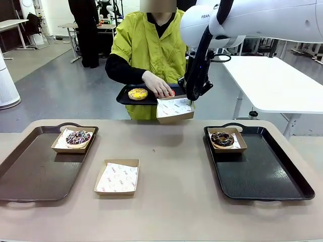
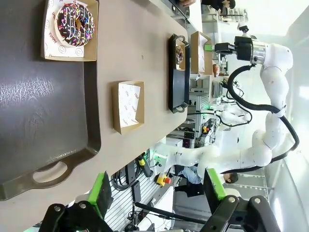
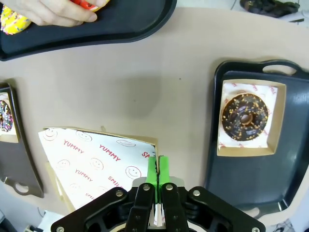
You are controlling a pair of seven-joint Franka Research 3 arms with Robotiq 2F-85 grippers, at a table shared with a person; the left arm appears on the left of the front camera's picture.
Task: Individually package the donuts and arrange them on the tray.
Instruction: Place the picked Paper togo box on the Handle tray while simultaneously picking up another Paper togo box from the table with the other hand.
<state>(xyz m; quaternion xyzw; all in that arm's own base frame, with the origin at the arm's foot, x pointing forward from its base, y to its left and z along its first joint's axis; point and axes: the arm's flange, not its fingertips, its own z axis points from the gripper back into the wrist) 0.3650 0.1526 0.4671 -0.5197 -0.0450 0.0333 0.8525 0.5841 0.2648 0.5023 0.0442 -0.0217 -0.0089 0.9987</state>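
A person in a yellow-green jacket [image 1: 151, 45] stands at the far side of the tan tabletop [image 1: 171, 166], holding a small black plastic tray [image 1: 123, 96] above its far edge. On that tray lies the yellow ring donut [image 1: 138, 94]. Beside it the person's hand [image 1: 159, 89] rests over the glossy red donut [image 1: 172, 93], of which only a sliver shows.

The right arm's jaws are closed on one edge of a brown cardboard box lined with white printed paper [image 1: 175, 110]. The box has no donut in it and is held up just beside the person's tray, at the far edge of the tabletop.

On the robot's right sits a large black tray [image 1: 267, 171]. In its far left corner a second paper-lined cardboard box [image 1: 229, 150] holds the chocolate-brown donut [image 1: 222, 138].

On the robot's left lies a large dark brown tray [image 1: 30, 171]. A third lined box [image 1: 70, 150] in its far right corner holds the dark donut with purple-and-white sprinkles [image 1: 77, 137].

Between the two large trays, nearer the brown one, a fourth lined box [image 1: 117, 177] stands directly on the tabletop with nothing inside it.

The left arm's jaws stand wide apart and grip nothing, hanging beyond the near end of the brown tray.
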